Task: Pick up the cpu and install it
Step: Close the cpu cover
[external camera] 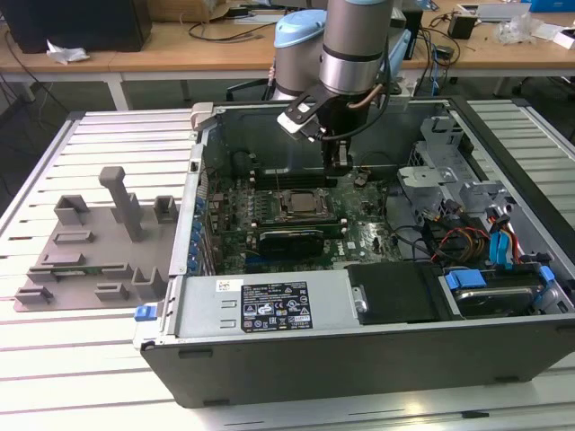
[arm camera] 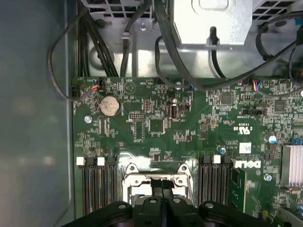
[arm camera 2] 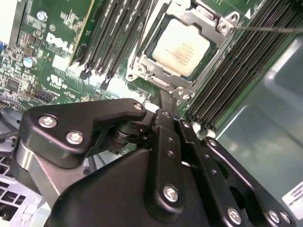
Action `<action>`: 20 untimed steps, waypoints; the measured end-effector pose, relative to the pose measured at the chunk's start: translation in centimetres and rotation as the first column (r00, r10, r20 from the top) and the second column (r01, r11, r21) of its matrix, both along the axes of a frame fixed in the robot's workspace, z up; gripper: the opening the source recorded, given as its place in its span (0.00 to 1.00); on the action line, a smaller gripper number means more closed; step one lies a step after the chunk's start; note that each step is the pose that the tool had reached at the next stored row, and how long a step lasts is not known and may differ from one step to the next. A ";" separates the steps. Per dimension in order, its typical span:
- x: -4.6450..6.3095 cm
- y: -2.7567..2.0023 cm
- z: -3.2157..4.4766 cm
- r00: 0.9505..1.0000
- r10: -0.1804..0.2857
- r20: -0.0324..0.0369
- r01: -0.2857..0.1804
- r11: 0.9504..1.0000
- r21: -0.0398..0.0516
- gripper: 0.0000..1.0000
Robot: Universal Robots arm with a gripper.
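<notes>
My claw (external camera: pixel 340 168) hangs inside the open computer case (external camera: pixel 359 364), its fingers pressed together with nothing between them. It sits just above the green motherboard (arm camera: pixel 189 127), slightly far of the socket (arm camera 2: pixel 203 16) and to the exterior view's right of it. The cpu (arm camera 2: pixel 182 49) lies flat in that metal-framed socket, silvery top up, clear of the claw. It is square, so I see no long axis; its edges run parallel to the memory slots (arm camera 2: pixel 236 71). A grey moulded tray (external camera: pixel 90 260) sits on the table (external camera: pixel 90 377), on the exterior view's left.
</notes>
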State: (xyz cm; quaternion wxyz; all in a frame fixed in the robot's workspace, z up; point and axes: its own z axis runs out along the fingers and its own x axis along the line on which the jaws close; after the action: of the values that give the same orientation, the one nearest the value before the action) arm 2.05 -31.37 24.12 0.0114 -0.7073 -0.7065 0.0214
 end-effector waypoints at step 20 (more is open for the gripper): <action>-3.0 -0.05 -1.20 1.000 0.000 0.000 0.000 1.000 0.000 0.11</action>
State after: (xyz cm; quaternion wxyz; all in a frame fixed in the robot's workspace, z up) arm -0.93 -31.42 22.91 0.0113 -0.7073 -0.7065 0.0214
